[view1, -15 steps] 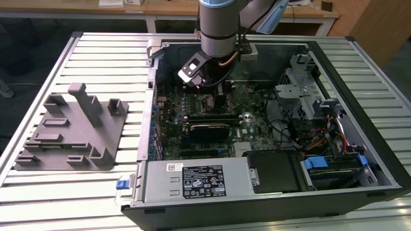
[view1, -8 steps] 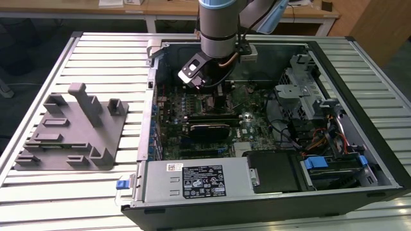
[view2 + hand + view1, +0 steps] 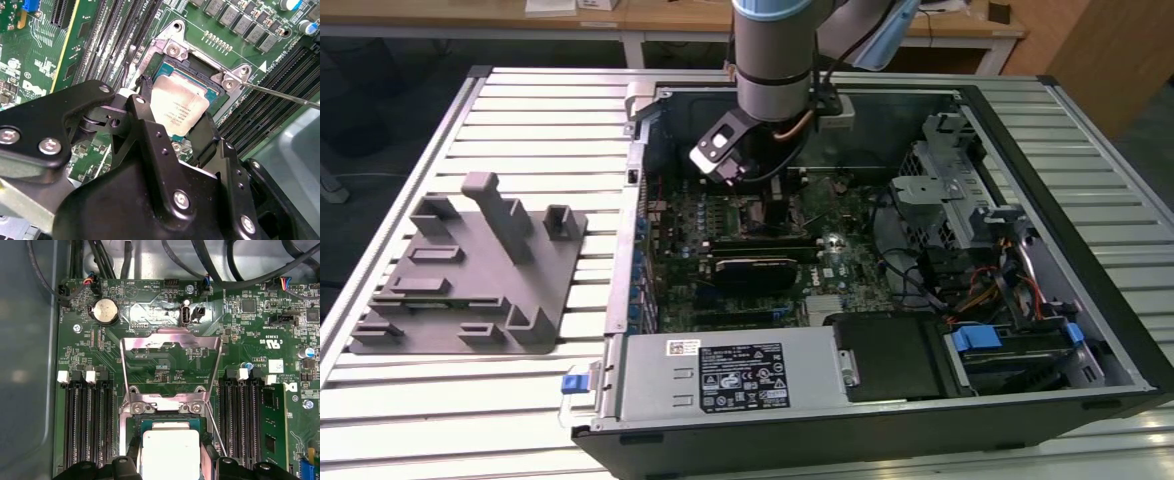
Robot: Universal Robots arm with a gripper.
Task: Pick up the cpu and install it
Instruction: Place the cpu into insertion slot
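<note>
A bench (image 3: 534,110) of pale ribbed metal slats takes up much of the exterior view, the slats running from that view's left to its right. Behind it stands a light wooden desk (image 3: 667,22) on white legs (image 3: 631,48), with papers (image 3: 574,6) on top. A brown wooden panel (image 3: 1107,60) rises at the exterior view's far right. The floor (image 3: 374,110) on the left is dark grey. The light is even and soft.

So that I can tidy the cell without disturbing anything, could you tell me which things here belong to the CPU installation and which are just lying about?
Belong to the job: the cpu, held by the gripper at the socket; the open socket frame.
Lying about: grey fixture block.
</note>
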